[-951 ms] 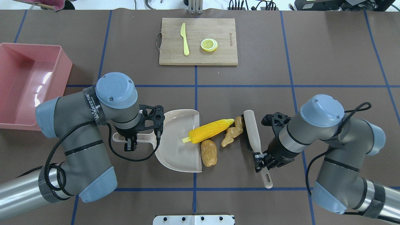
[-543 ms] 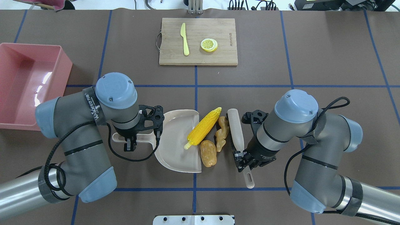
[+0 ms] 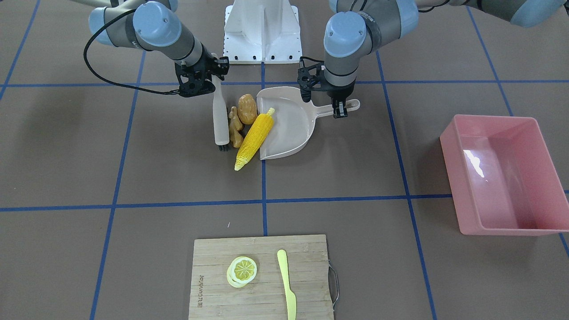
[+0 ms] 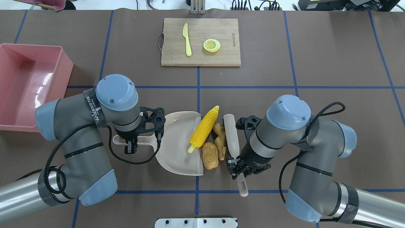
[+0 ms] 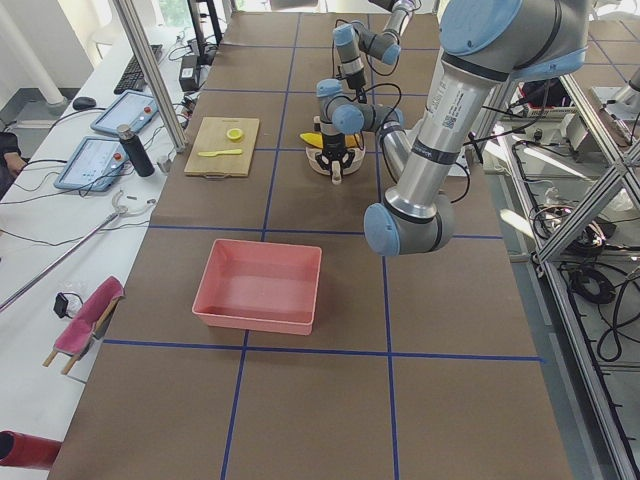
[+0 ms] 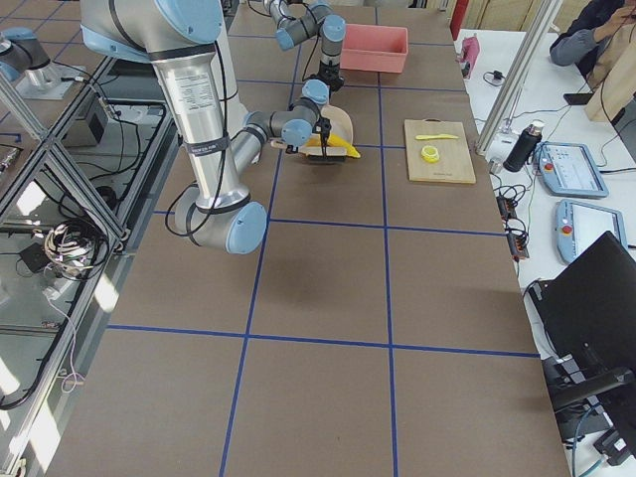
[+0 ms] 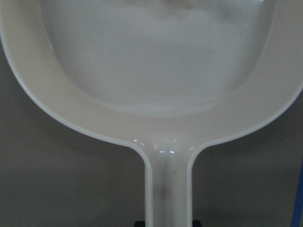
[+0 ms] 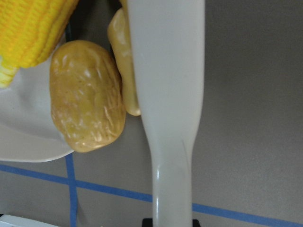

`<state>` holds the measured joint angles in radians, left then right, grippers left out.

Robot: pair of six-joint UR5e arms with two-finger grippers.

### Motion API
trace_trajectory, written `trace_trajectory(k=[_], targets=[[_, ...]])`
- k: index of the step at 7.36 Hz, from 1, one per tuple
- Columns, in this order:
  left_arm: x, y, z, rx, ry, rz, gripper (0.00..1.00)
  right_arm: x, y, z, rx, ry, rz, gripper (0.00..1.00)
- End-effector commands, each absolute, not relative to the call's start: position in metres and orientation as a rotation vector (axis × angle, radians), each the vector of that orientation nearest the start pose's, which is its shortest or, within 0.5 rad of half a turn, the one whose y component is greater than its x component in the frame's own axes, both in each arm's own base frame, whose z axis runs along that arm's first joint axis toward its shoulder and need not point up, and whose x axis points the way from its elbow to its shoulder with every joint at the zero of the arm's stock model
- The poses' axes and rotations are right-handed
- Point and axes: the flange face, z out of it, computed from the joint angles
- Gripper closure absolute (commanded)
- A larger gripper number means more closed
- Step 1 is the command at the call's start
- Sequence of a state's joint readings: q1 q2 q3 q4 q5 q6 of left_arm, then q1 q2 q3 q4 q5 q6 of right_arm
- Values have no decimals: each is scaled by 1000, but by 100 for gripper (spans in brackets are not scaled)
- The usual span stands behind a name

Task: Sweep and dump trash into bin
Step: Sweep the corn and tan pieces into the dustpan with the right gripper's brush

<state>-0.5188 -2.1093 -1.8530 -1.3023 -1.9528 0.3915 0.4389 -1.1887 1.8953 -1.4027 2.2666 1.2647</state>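
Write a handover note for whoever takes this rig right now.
Left gripper: shut on dustpan handle.
Right gripper: shut on brush, which is against ginger.
Corn has its stem end on the dustpan lip; potato sits at the lip; none is fully in.
Bin: empty, on the robot's left.
To do: finish the sweep, then dump all three.

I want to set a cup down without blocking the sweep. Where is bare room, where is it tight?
Free: the mat between the cutting board and the dustpan, and the stretch right of the board in the overhead view. Tight: the corn, potato and ginger, packed between the dustpan's mouth and the brush.
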Motion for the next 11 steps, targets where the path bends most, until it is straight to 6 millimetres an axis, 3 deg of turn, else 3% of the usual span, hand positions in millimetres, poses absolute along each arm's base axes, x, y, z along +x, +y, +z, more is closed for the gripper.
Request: trace_trajectory(k=[1, 5, 9, 11], targets=[[489, -390, 266, 439, 583, 1493, 100, -511, -297, 253, -307, -1027, -172, 100], [488, -390, 266, 440, 583, 1493, 100, -552, -274, 220, -317, -1031, -134, 100], [487, -389, 264, 445, 586, 1493, 100, -567, -265, 195, -333, -1045, -96, 100], [484, -388, 260, 459, 591, 1491, 100, -562, -267, 198, -339, -1043, -93, 100]])
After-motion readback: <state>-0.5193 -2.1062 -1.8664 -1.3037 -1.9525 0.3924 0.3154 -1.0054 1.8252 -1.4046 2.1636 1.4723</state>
